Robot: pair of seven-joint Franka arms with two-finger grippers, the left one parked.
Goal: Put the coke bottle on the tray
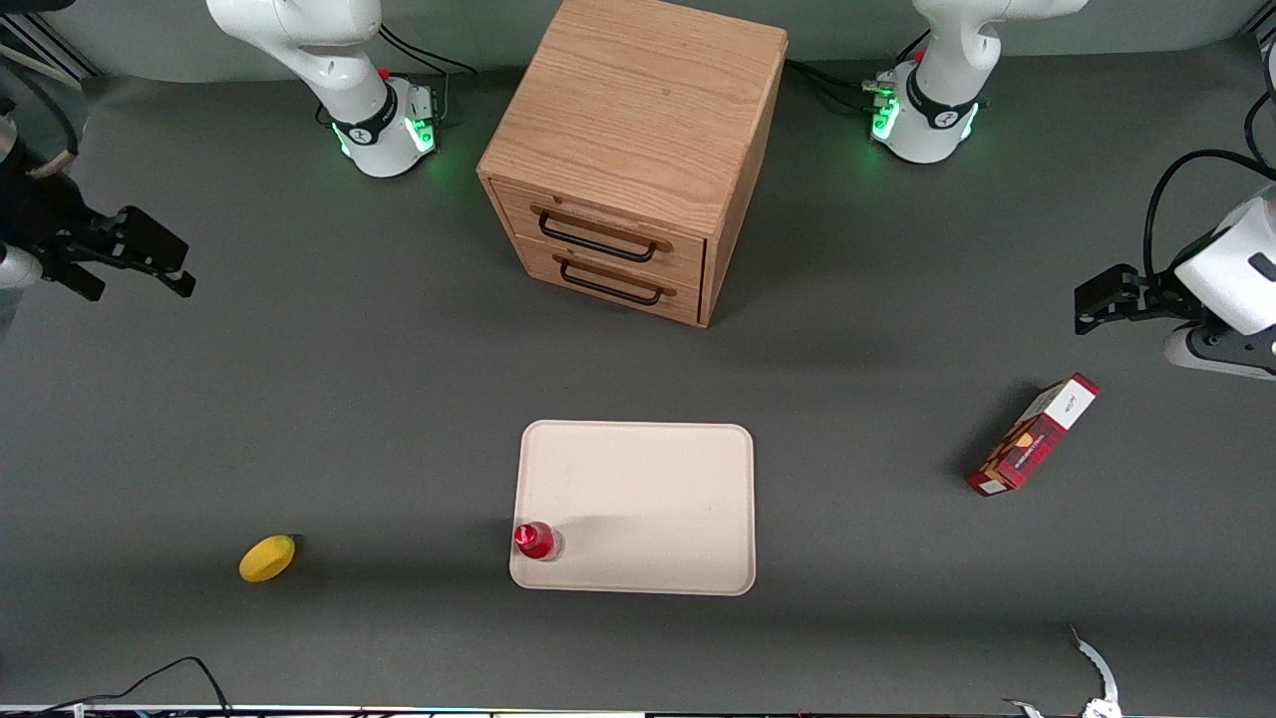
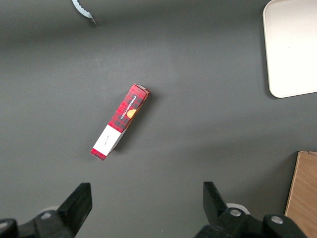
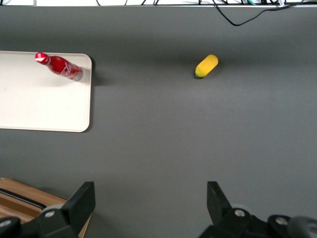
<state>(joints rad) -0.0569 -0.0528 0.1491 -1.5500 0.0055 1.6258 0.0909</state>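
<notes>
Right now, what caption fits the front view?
Coke bottle standing on the tray; open gripper far off, empty.

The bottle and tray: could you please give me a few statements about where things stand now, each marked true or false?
1. The bottle stands upright on the tray. True.
2. The bottle is at the tray's centre. False: it stands in a corner near the rim, toward the working arm's end.
3. The tool grips the bottle. False: it is open and empty, away from the tray at the working arm's end of the table.
4. The lemon lies on the table, off the tray. True.
5. The carton lies on the tray. False: it lies on the table toward the parked arm's end.
</notes>
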